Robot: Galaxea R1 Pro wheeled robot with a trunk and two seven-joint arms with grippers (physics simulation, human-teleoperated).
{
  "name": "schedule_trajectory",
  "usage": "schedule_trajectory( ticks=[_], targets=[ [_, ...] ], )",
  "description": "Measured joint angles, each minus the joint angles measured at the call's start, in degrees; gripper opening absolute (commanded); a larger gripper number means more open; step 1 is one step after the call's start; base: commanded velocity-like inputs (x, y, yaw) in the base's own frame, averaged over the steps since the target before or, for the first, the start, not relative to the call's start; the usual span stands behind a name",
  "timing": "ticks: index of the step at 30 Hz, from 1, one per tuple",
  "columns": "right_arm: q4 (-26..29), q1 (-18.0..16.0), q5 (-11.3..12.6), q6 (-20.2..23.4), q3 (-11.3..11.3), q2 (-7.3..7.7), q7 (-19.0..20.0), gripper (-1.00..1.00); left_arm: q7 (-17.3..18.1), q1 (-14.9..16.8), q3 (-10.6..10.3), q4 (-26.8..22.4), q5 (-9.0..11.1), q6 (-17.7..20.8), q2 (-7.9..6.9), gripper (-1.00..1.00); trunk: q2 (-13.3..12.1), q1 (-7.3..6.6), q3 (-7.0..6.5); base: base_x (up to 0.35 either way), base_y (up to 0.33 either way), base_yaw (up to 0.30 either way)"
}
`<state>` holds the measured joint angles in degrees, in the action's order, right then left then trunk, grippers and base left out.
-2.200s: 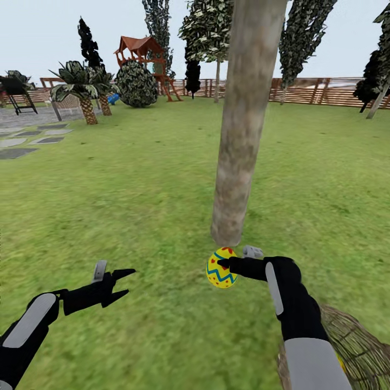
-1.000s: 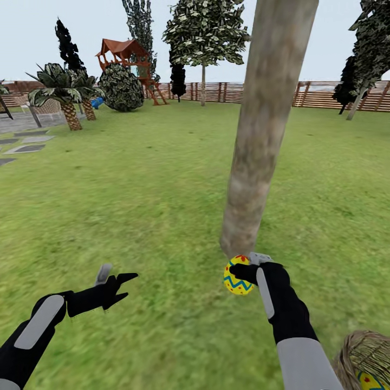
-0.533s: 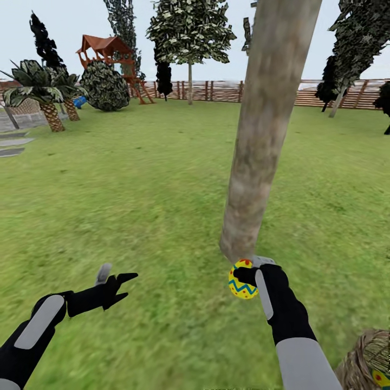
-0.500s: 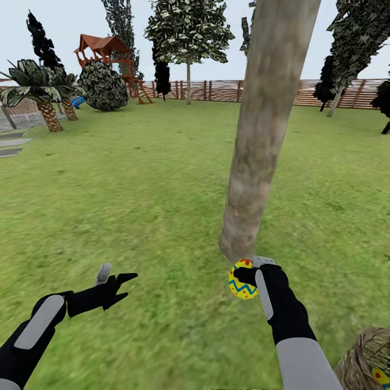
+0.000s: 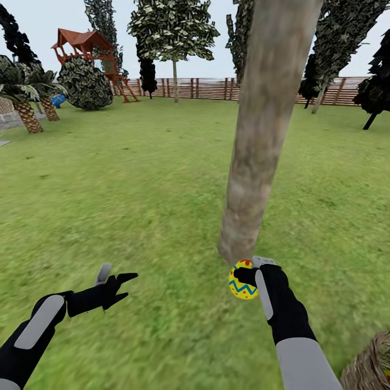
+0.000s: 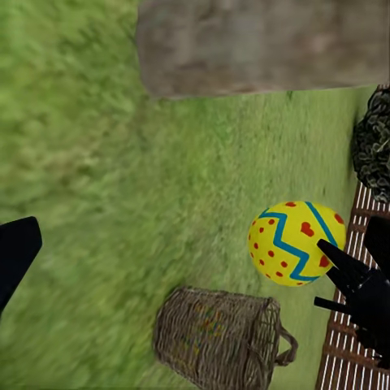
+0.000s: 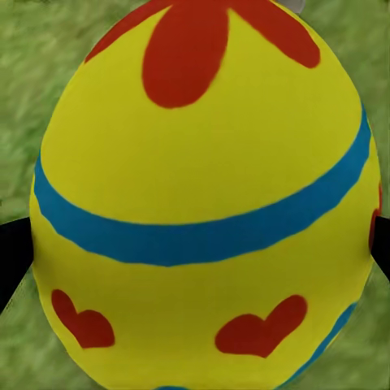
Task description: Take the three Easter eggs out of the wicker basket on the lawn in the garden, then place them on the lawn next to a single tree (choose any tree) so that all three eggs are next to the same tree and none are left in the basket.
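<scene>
R gripper (image 5: 245, 272) holds egg (image 5: 241, 280) in the air near tree (image 5: 254, 162); L gripper (image 5: 111, 281) wide, empty. Risk: dropped from height, egg may roll.

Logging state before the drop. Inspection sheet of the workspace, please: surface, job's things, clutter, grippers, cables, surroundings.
Surface: lawn, mottled green grass, flat.
Job's things: one egg in the right gripper, held in the air near the tree, well above the grass. Basket sits behind the right arm at the head view's corner, upright on the grass in the left wrist view; something colourful shows inside, count unclear.
Clutter: nothing seen.
Grippers: right gripper shut on the egg; left gripper open, nothing in it, above the grass.
Cables: nothing seen.
Surroundings: fence, playset, palms, dark cypresses.
</scene>
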<state>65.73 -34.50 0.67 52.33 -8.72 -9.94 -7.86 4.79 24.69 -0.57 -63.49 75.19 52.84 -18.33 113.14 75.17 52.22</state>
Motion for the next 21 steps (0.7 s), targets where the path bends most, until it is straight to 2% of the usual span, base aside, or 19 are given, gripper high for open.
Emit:
schedule_trajectory(
  ticks=[3, 12, 17, 20, 21],
  targets=[
    [-0.3, 0.0, 0.0, 0.0, 0.0, 0.00, 0.0, -1.00, 0.0, 0.0, 0.0, 0.0, 0.0, 0.0, 0.00, 1.00, 0.0, 0.02, 0.00, 0.150, 0.036, 0.000],
    [-0.4, 0.0, 0.1, -0.3, -0.1, 0.00, 0.0, -1.00, 0.3, 0.0, 0.0, -1.0, 0.1, 0.0, 0.23, 1.00, 0.0, 0.04, 0.63, 0.004, 0.001, 0.000],
    [-3.9, 0.0, 0.1, -4.5, -0.1, 0.00, -0.1, -1.00, 0.5, 0.0, 0.0, -1.1, 0.2, 0.0, 0.33, 1.00, 0.0, 0.04, 1.09, 0.000, 0.000, 0.000],
    [-5.1, 0.0, -0.2, -8.1, -0.1, 0.00, -0.5, -1.00, 0.6, 0.0, -0.1, -1.1, 0.1, 0.0, 0.35, 1.00, 1.2, 0.69, 1.90, 0.000, 0.000, 0.000],
    [-5.8, 0.0, -0.1, -8.7, -0.1, 0.00, -1.8, -1.00, 0.6, 0.0, -0.1, -1.1, 0.1, 0.0, 0.35, 1.00, 1.6, 0.91, 2.17, 0.000, 0.000, 0.000]
  ],
)
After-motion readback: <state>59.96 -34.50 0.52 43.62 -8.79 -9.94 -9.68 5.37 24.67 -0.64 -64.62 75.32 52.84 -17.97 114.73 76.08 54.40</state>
